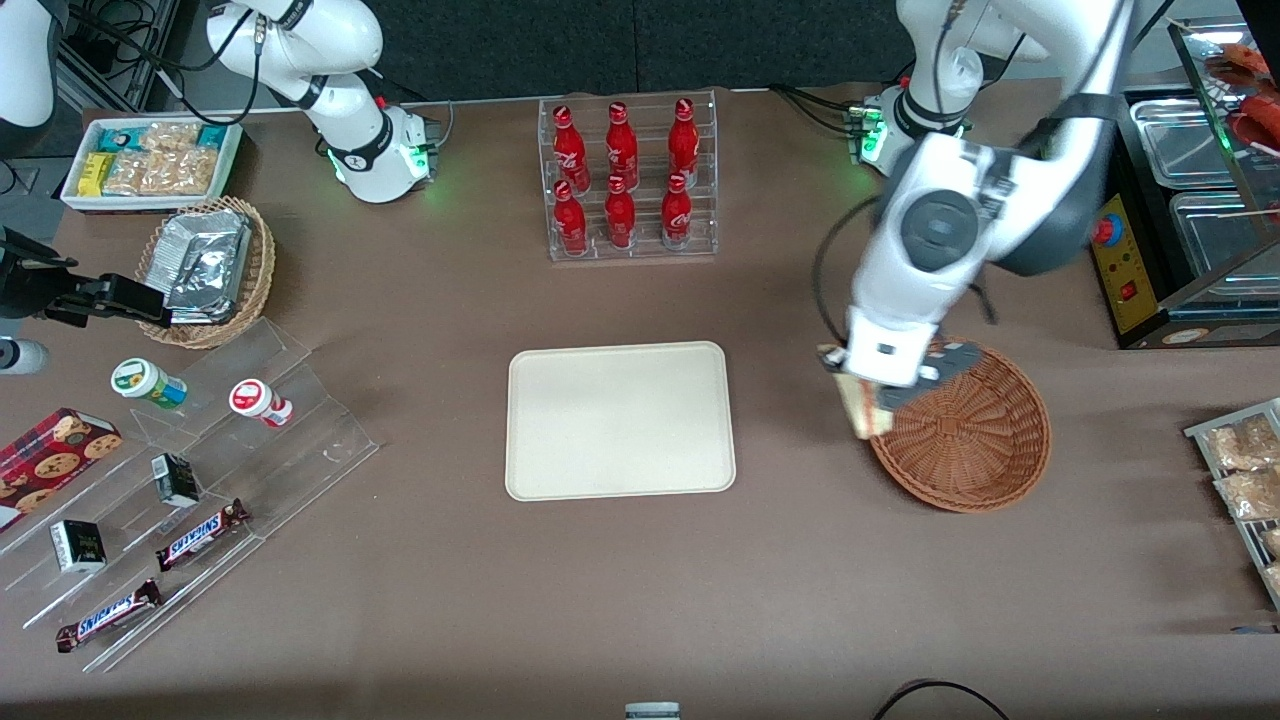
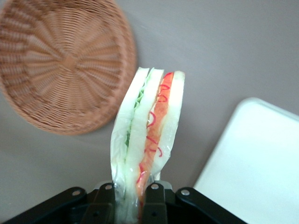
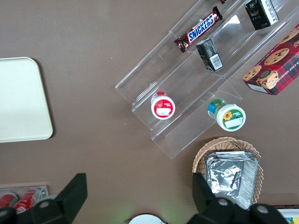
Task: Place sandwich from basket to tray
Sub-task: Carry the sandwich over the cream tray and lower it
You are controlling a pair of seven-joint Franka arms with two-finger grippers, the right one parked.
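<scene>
My left gripper (image 1: 868, 400) is shut on the sandwich (image 1: 860, 410), a wrapped wedge of pale bread with a red-pink filling (image 2: 149, 135). It hangs in the air above the table, just beside the rim of the reddish-brown wicker basket (image 1: 985, 440), on the side toward the tray. The basket (image 2: 60, 60) holds nothing. The cream tray (image 1: 620, 420) lies flat at the table's middle with nothing on it, and its corner (image 2: 261, 158) shows in the wrist view next to the sandwich. Both fingers (image 2: 156, 200) press the wrapped sandwich's base.
A clear rack of red bottles (image 1: 625, 180) stands farther from the front camera than the tray. Toward the parked arm's end are a tan basket with foil packets (image 1: 205, 265), a white snack bin (image 1: 150, 160) and acrylic steps with snacks (image 1: 190, 500). An open oven stands at the back right.
</scene>
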